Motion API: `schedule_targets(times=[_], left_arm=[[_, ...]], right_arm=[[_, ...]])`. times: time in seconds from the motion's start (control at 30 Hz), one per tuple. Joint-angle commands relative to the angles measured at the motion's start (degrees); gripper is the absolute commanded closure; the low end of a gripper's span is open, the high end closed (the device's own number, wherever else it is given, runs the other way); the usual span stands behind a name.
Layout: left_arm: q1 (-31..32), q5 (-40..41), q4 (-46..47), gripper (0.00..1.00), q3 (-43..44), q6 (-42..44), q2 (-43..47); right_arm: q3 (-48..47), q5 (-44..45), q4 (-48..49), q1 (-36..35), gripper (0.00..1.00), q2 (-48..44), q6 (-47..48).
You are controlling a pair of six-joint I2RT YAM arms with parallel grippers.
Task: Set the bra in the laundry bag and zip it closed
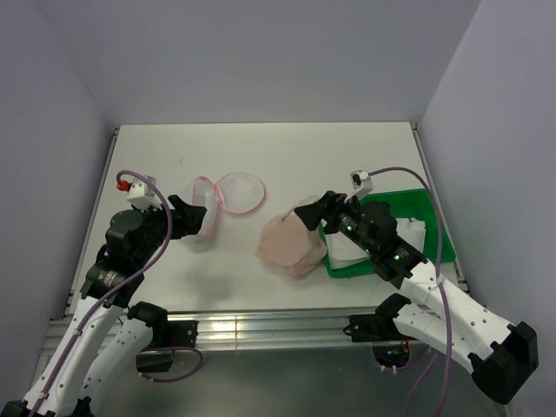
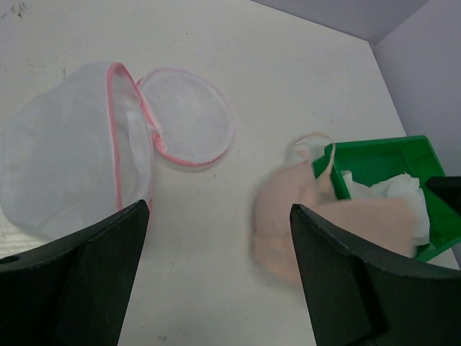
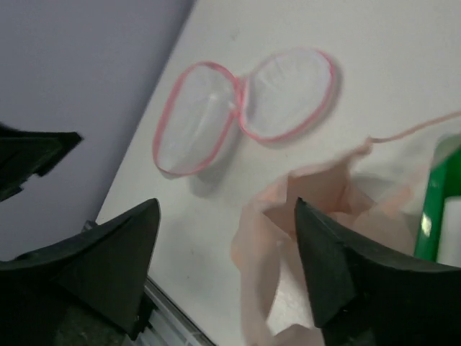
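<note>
The bra (image 1: 289, 244) is a peach-pink bundle in the air above the table, just left of the green tray. In the right wrist view the bra (image 3: 317, 191) looks blurred, and a thin strap trails toward the tray. My right gripper (image 1: 317, 211) (image 3: 227, 205) hangs above it, open, with nothing pinched. The laundry bag (image 1: 228, 195) lies open, its two pink-rimmed mesh halves side by side. My left gripper (image 1: 195, 217) (image 2: 218, 209) is open and empty at the bag's left half. The laundry bag (image 2: 79, 151) and the bra (image 2: 288, 216) also show in the left wrist view.
A green tray (image 1: 408, 193) (image 2: 382, 155) holding white cloth (image 1: 347, 248) stands at the right of the bra. The table's front edge with its metal rail (image 1: 261, 326) runs just below both grippers. Grey walls enclose the table.
</note>
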State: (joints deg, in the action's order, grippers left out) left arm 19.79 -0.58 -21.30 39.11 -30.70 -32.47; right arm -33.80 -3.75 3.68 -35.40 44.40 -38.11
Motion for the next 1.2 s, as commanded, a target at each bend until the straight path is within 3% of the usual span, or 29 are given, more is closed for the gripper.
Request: schedule_targets(times=[0.0, 0.13, 0.33, 0.37, 0.5, 0.53, 0.7, 0.97, 1.17], left_arm=[[-0.37, 0.32, 1.44, 0.13, 0.0, 0.2, -0.23], [-0.37, -1.88, 2.4, 0.13, -0.53, -1.03, -1.72], [1.82, -11.28, 10.04, 0.16, -4.39, -7.08, -6.63], [4.53, -10.85, 11.01, 0.17, -4.74, -7.62, -8.64], [13.68, -1.84, 12.25, 0.19, -4.14, -8.68, -13.67], [17.35, 0.12, 12.16, 0.19, -3.09, -8.5, -15.68], [24.24, 19.87, 11.01, 0.2, 0.25, -8.15, -23.77], [24.33, 29.93, 13.04, 0.15, 7.81, -5.17, -45.54], [24.33, 24.93, 16.11, 0.16, 13.18, -3.05, -55.76]], right_arm=[[1.03, 5.06, -6.92, -0.2, 0.11, 2.79, 2.23], [1.02, 9.8, -11.07, -0.11, 0.11, 2.89, 4.88], [1.55, 9.12, -10.36, -0.29, 0.3, 4.36, 7.51], [1.46, 7.8, -10.28, -0.2, 0.4, 5.25, 7.96], [2.42, 4.01, -8.08, -1.16, 0.57, 8.85, 9.1], [2.6, 4.01, -7.29, -2.04, 0.58, 9.47, 9.63], [4.44, 4.01, -4.92, -3.45, 0.66, 9.83, 10.25], [8.75, 2.0, -1.49, -4.15, 0.67, 6.93, 9.1], [12.09, 0.68, 0.44, -4.42, 0.67, 4.12, 8.23]])
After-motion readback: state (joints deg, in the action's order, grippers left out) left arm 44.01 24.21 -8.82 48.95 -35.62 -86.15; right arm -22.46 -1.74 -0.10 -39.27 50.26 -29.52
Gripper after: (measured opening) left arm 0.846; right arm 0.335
